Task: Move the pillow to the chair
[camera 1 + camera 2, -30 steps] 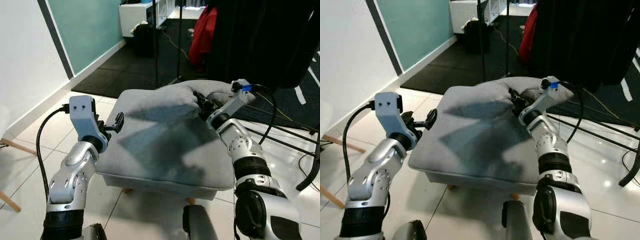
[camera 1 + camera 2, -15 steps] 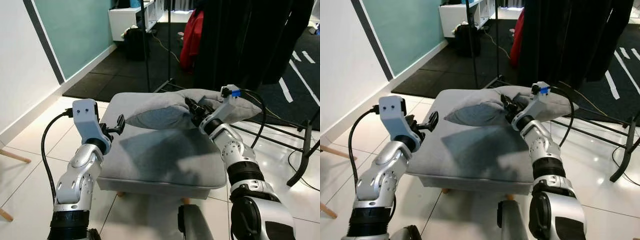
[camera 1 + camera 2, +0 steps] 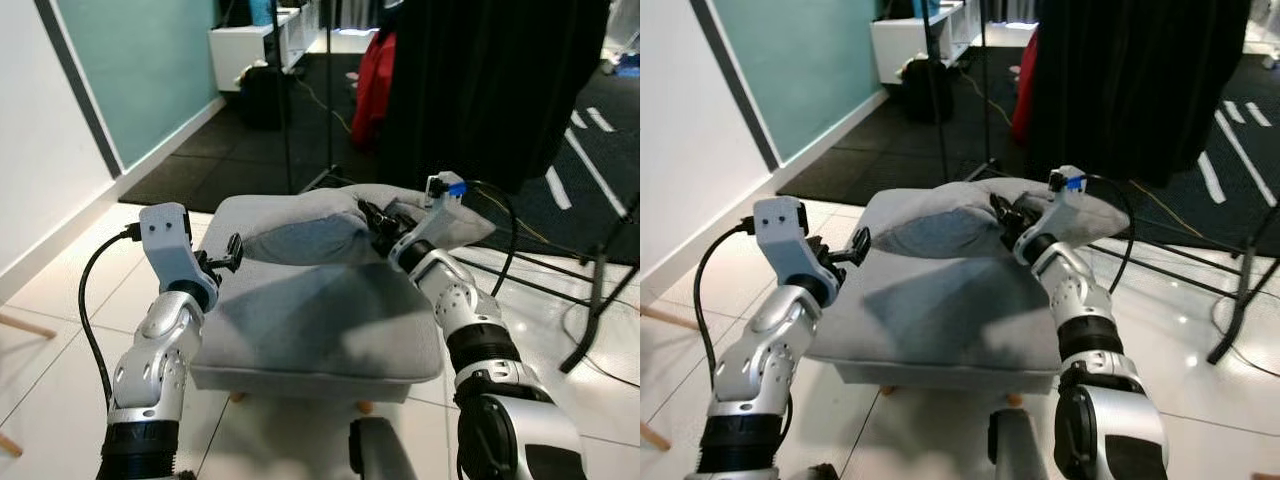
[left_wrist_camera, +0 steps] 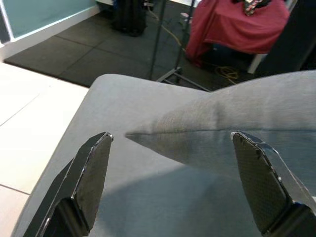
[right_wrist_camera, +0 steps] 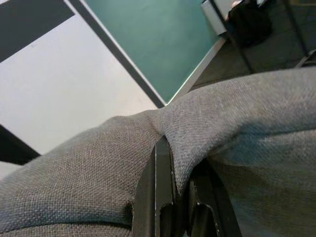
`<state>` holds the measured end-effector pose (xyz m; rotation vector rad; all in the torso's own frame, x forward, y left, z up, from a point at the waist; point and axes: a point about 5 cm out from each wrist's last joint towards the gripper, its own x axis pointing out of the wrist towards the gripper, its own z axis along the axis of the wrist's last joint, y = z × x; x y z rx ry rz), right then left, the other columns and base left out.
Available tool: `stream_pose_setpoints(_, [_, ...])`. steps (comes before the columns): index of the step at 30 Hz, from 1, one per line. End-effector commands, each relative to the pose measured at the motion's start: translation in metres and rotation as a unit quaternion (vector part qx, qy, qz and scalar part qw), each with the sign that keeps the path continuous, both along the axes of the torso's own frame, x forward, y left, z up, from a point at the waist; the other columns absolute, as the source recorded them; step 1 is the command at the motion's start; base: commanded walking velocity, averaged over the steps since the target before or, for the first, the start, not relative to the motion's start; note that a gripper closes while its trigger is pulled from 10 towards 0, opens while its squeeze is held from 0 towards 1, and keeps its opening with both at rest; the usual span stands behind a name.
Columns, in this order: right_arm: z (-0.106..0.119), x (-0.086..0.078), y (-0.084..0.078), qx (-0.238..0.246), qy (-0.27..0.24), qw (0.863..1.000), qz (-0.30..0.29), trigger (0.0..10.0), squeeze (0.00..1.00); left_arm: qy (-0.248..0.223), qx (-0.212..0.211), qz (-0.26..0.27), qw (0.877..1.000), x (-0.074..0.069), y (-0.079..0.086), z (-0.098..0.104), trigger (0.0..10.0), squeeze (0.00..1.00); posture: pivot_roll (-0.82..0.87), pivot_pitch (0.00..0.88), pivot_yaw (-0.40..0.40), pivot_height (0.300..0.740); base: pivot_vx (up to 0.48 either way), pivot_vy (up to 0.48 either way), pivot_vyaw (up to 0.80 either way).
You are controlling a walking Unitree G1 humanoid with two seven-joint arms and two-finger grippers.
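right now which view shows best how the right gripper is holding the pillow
The right wrist view: the right gripper pinches a fold of the grey pillow close up. Both eye views show that grip small, from above. The left wrist view shows the pillow's corner.

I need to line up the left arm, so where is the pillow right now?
The grey pillow lies across the far edge of the grey ottoman, pinched by the right gripper; its free corner points at the open left gripper.

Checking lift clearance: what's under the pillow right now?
The pillow, pinched by the right gripper, hangs over the grey ottoman. Its far end hides whatever it rests on.
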<state>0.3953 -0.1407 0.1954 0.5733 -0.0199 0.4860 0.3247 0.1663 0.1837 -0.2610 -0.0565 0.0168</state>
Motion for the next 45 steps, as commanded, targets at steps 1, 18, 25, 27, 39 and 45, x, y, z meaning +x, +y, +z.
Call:
stream_pose_setpoints(1, [0.014,0.002,0.003,-0.003,-0.034,0.999,0.013,10.0,0.0,0.009,0.003,0.013,1.0,-0.003,0.005,-0.007,10.0,0.0,-0.17,0.0,-0.016,0.585,0.0,0.0,0.0])
stream_pose_setpoints(18, [0.006,0.0,0.01,-0.015,-0.028,0.999,0.026,10.0,0.0,0.019,0.011,0.018,1.0,-0.005,0.005,-0.017,10.0,0.0,-0.17,0.0,-0.017,0.638,0.0,0.0,0.0])
stream_pose_setpoints(25, [-0.007,-0.005,0.011,-0.022,-0.011,0.999,0.031,10.0,0.0,0.025,0.016,0.027,0.999,-0.01,0.01,-0.022,10.0,0.0,-0.17,0.0,-0.023,0.658,0.0,0.0,0.0])
stream_pose_setpoints(27, [-0.009,-0.005,0.011,-0.023,-0.009,0.999,0.032,10.0,0.0,0.026,0.017,0.029,0.999,-0.011,0.01,-0.023,10.0,0.0,-0.17,0.0,-0.023,0.663,0.0,0.0,0.0])
stream_pose_setpoints(39, [-0.016,-0.006,0.012,-0.031,0.0,0.999,0.034,10.0,0.0,0.028,0.026,0.029,0.999,-0.012,0.009,-0.025,10.0,0.0,-0.17,0.0,-0.029,0.711,-0.153,0.0,0.0])
stream_pose_setpoints(45, [-0.022,-0.009,0.01,-0.038,0.007,0.999,0.028,10.0,0.0,0.034,0.032,0.032,0.998,-0.015,0.011,-0.029,10.0,0.0,-0.17,0.0,-0.029,0.736,0.0,0.0,0.0])
